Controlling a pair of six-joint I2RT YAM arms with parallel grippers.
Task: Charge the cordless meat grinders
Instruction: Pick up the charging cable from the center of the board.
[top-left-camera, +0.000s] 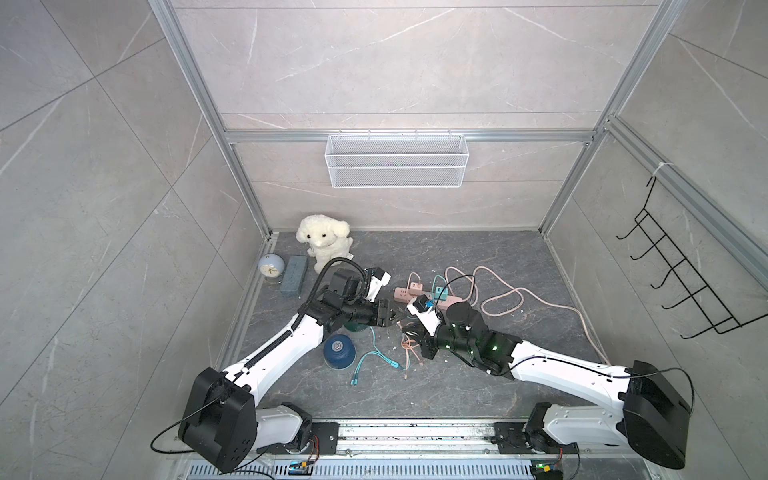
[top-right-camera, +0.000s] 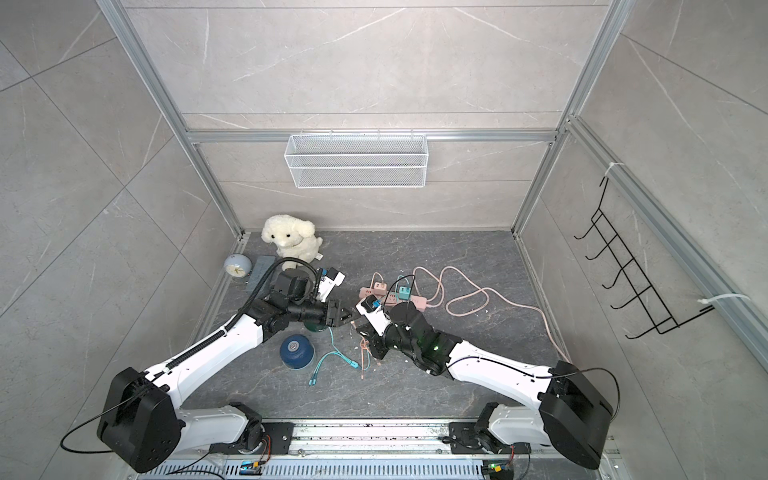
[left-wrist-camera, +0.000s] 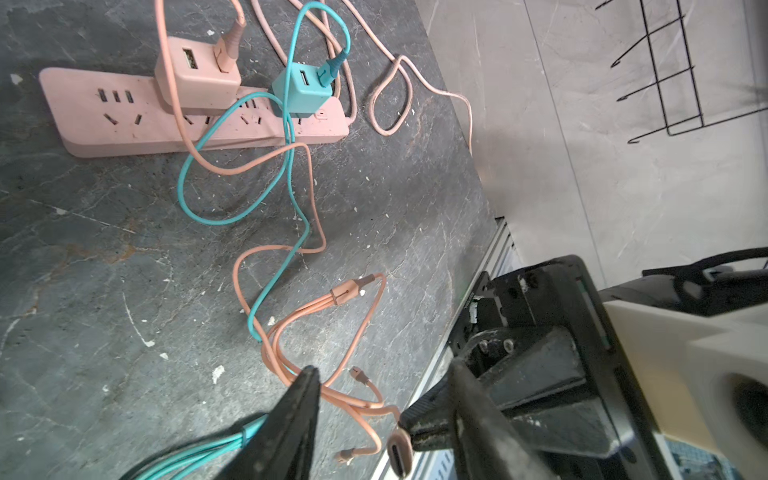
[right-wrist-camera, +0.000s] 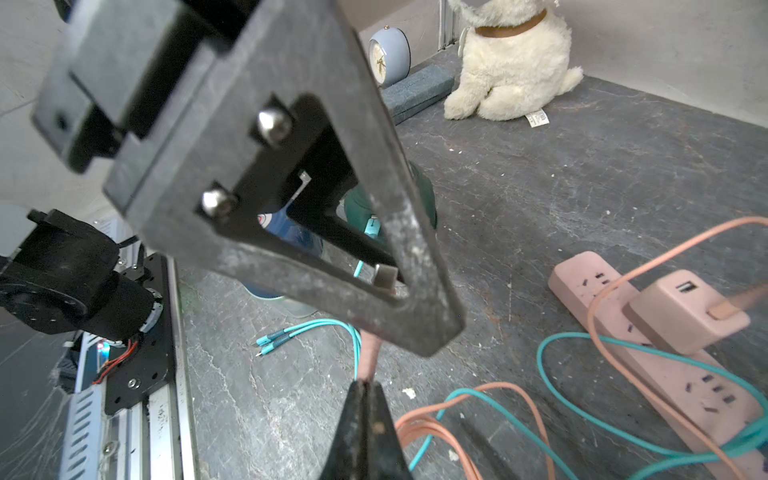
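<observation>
The dark blue meat grinder (top-left-camera: 338, 351) (top-right-camera: 296, 351) stands near the table's front left, silver hub up. The dark green meat grinder (top-left-camera: 356, 328) (right-wrist-camera: 420, 195) is mostly hidden under my left arm, with a teal plug (right-wrist-camera: 372, 226) against its side. My right gripper (right-wrist-camera: 365, 384) (top-left-camera: 404, 331) is shut on a pink cable plug (right-wrist-camera: 369, 357) (left-wrist-camera: 400, 451). My left gripper (left-wrist-camera: 382, 370) (top-left-camera: 397, 319) is open, its fingers (left-wrist-camera: 299, 415) either side of that plug and of the right gripper's tips. The pink cable (left-wrist-camera: 353, 291) trails loose on the table.
A pink power strip (top-left-camera: 415, 297) (left-wrist-camera: 124, 124) holds a pink charger (left-wrist-camera: 195, 79) and a teal charger (left-wrist-camera: 303, 91). Cables loop to its right. A plush dog (top-left-camera: 324, 245), a pale blue clock (top-left-camera: 271, 266) and a grey-blue block (top-left-camera: 294, 275) sit back left. A mesh basket (top-left-camera: 397, 160) hangs on the back wall.
</observation>
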